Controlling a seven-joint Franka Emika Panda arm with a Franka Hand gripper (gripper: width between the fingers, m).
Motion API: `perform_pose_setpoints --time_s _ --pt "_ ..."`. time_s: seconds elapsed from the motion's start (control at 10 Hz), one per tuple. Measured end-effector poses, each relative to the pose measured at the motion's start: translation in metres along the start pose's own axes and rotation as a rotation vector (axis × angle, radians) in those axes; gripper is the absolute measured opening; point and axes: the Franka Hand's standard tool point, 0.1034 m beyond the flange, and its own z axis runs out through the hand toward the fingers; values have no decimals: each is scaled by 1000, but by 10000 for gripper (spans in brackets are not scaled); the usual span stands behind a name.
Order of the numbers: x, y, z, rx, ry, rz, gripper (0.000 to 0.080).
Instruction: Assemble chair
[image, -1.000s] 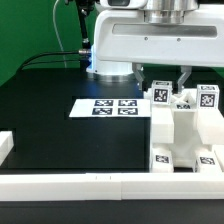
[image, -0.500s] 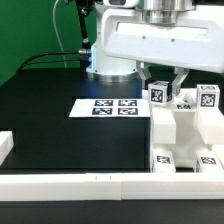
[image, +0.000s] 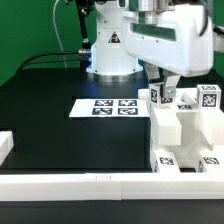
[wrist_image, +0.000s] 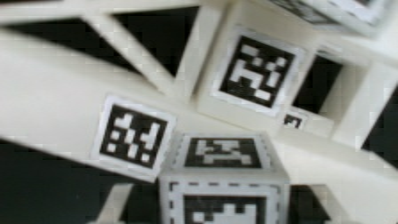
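The chair (image: 186, 128) is a white blocky structure with square tags, standing at the exterior view's right. A small tagged block (image: 160, 96) sits on top of it. My gripper (image: 162, 90) reaches down from above and is shut on this block. In the wrist view the block (wrist_image: 222, 153) sits between my fingers (wrist_image: 121, 200), with the gripper (wrist_image: 219, 203) closed round it. Behind it, white chair bars with tags (wrist_image: 258, 68) run slantwise. A second tagged block (image: 207, 97) stands on the chair's far right.
The marker board (image: 112, 106) lies flat on the black table to the left of the chair. A long white rail (image: 80, 186) edges the table's front. A white piece (image: 5, 148) sits at the left edge. The robot base (image: 110, 55) stands behind.
The hand has turned about its vertical axis. The block between the fingers stays in about the same place.
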Motion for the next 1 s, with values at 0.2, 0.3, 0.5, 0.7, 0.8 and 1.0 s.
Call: perform_pose_setpoints --time_s 0.2,0.3,0.5,0.7,0.8,1.0 --pt "-1 0 0 -1 0 -39 292" --pt "-1 0 0 -1 0 -41 529" --pt "-5 -2 0 1 3 -414 623" --pt "-8 1 2 -4 -2 -607 644" --pt "-6 2 2 -4 -2 -664 649" --pt "-3 2 2 -5 -2 -838 649"
